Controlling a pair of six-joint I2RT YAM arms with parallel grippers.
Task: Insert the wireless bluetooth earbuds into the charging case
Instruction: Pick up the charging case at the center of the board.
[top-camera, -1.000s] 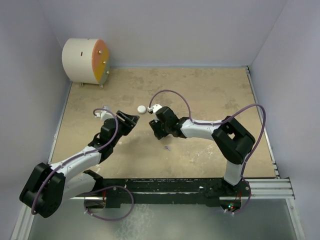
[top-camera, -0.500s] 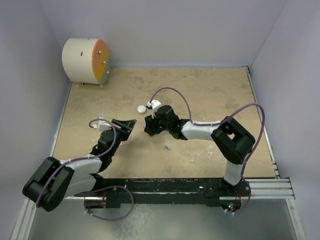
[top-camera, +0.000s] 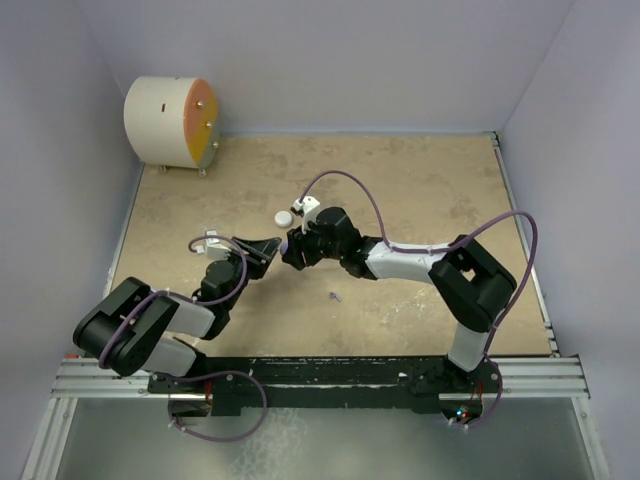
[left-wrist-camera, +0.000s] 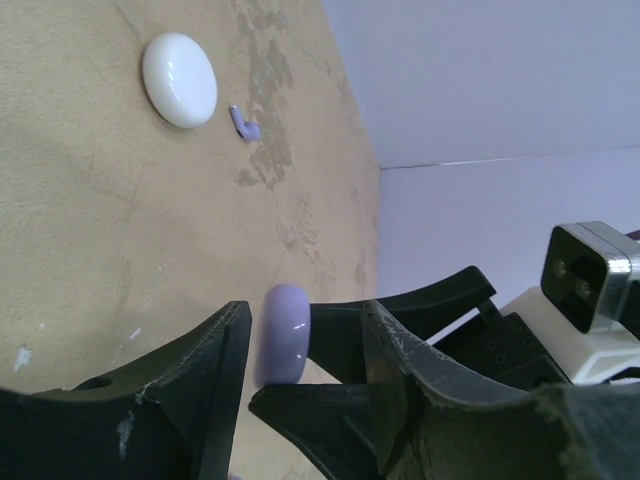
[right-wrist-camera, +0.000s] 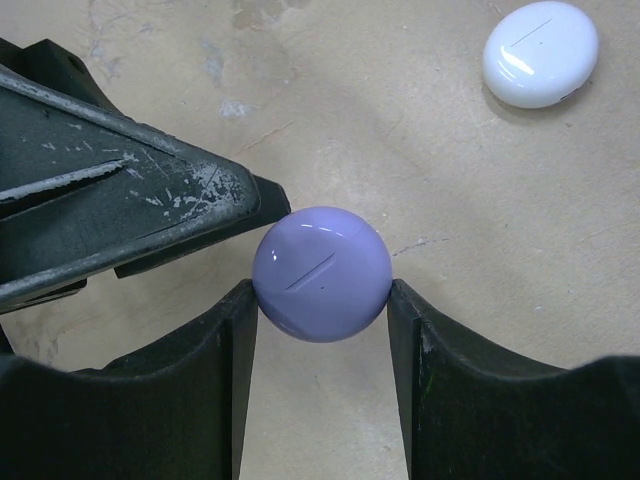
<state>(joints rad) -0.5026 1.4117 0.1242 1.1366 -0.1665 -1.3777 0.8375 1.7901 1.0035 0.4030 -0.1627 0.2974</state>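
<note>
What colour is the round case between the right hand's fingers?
The case is shiny lilac purple, seen best in the right wrist view.

Top view high, far, looking down, wrist views close, low, facing each other, sharing the lilac case (right-wrist-camera: 321, 272)

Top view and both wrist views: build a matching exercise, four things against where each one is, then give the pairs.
Things
1. purple case
2. white case
3. purple bud
4. drum

Places
A. far left corner of the table
B. loose on the table, nearer the arm bases than either case
C. between the fingers of the right claw
D. free on the table, closed, on the far side of the claws

Pairs: 1-C, 2-D, 3-B, 4-A
</note>
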